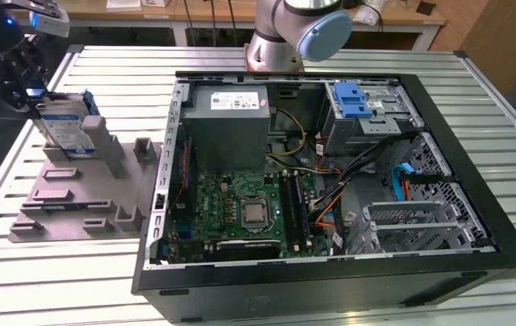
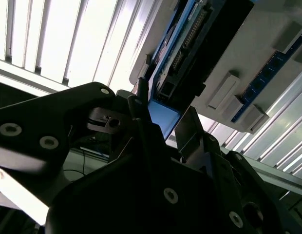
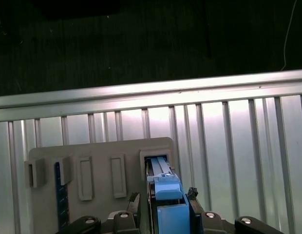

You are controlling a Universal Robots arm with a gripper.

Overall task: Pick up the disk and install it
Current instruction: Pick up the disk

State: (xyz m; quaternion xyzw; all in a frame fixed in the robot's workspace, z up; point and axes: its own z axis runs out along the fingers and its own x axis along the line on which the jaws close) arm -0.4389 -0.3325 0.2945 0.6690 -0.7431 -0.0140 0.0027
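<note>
Nearest the lens in both wrist views, the gripper (image 3: 163, 196) (image 2: 163, 109) straddles the upper edge of the disk (image 3: 166, 187) (image 2: 182, 53). Whether it is clamped on the disk or loose about it cannot be told. The first wrist view looks down along the disk's blue frame to where its lower end sits in a slot at one end of the grey holder (image 3: 92, 156). A dark blue strip (image 3: 62, 195) is lodged in a slot toward the holder's other end. The second wrist view gives the opposite aspect, looking up past the dark gripper body at the disk's connector edge and blue frame. Beyond them are the holder (image 2: 248, 44) and the slatted metal table (image 2: 53, 39). In the exterior view the disk (image 1: 63, 129) stands upright in the holder (image 1: 77, 197) at the exterior view's left, its white-and-blue label facing the camera. The gripper (image 1: 39, 100) is at its top edge. This view adds the open computer case (image 1: 330, 278) lying on the table (image 1: 59, 272) just beside the holder. Inside the case are a green circuit board (image 1: 240, 210), a grey power supply (image 1: 231, 129) and a metal drive cage (image 1: 366, 119) with a blue latch (image 1: 353, 102). Farthest back, the arm (image 1: 285, 27) rises from the table behind the case.
</note>
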